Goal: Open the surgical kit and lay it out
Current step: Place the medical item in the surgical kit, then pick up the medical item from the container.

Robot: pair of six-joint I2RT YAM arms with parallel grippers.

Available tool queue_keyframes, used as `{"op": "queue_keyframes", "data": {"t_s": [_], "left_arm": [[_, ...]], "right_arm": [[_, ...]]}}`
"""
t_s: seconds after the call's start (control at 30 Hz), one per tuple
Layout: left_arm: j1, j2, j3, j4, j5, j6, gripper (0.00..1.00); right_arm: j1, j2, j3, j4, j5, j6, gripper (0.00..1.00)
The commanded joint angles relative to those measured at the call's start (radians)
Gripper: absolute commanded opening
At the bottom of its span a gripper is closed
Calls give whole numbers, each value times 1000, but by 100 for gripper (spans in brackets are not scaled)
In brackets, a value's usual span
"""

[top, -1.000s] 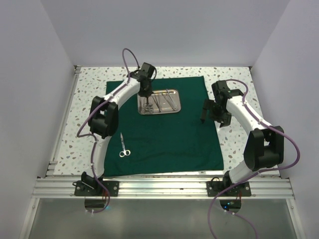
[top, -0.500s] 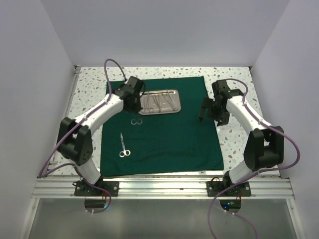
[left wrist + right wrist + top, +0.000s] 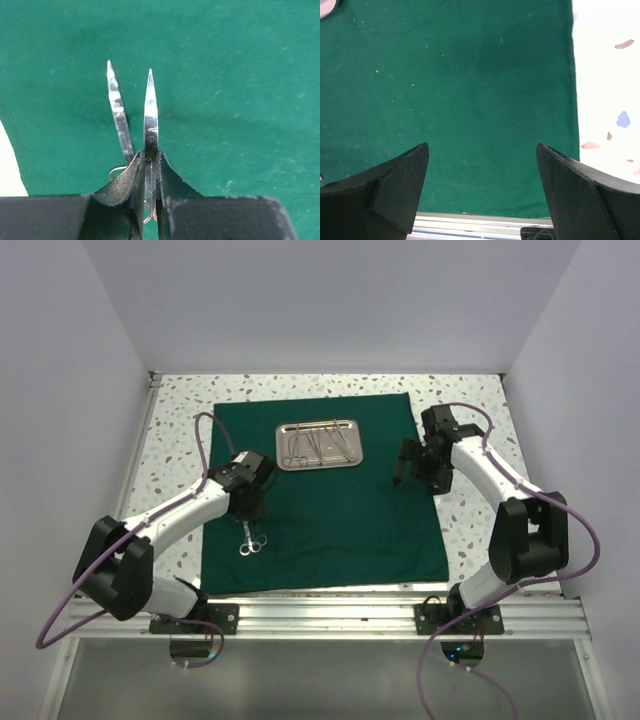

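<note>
The dark green cloth (image 3: 340,520) lies spread flat on the table. The steel tray (image 3: 350,430) rests on its far middle part with several slim silver instruments inside. My left gripper (image 3: 252,515) hangs low over the cloth's near left part. It is shut on a pair of silver scissors (image 3: 150,110), blades pointing away from the wrist. A second pair of scissors (image 3: 118,115) lies on the cloth just left of the held pair, also visible in the top view as scissors (image 3: 245,538). My right gripper (image 3: 400,478) stands open above the cloth's (image 3: 470,75) right part, nothing between its fingers.
Speckled white tabletop (image 3: 470,520) shows around the cloth on both sides. An aluminium rail (image 3: 330,615) runs along the near edge with both arm bases on it. White walls close in the left, right and back.
My left arm has swung from the tray toward the near left, carrying the scissors over beside the pair lying on the cloth. The right gripper has drifted slightly left.
</note>
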State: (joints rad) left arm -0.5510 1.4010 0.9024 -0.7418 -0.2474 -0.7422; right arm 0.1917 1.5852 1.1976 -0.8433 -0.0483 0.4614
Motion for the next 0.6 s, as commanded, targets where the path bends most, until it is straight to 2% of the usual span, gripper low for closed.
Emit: {"op": "queue_keyframes", "data": {"t_s": [0.0,0.07,0.1,0.2,0.27,0.4,0.57], "left_arm": [[-4,-42,-28,22,-30,-37,1],[-4,-45,-48,38,-32,-34,9],[-4,-45,-51,41,-32,-31,18],[-4,-39,-40,42,-41,-16,33],[-4,-34,-5,26,-52,-2,39],[-1,-7,105,-4,-90,39,46],[28,125,326,19,-75,136,46]], "right_arm": [[9,10,-12,32,-35,10,92],[8,12,-16,35,-35,10,92],[9,12,-18,36,-35,10,92],[8,9,-21,35,-28,10,92],[8,4,-20,30,-22,6,92],[8,-4,-9,12,2,0,92],[9,-22,10,-16,28,0,92]]}}
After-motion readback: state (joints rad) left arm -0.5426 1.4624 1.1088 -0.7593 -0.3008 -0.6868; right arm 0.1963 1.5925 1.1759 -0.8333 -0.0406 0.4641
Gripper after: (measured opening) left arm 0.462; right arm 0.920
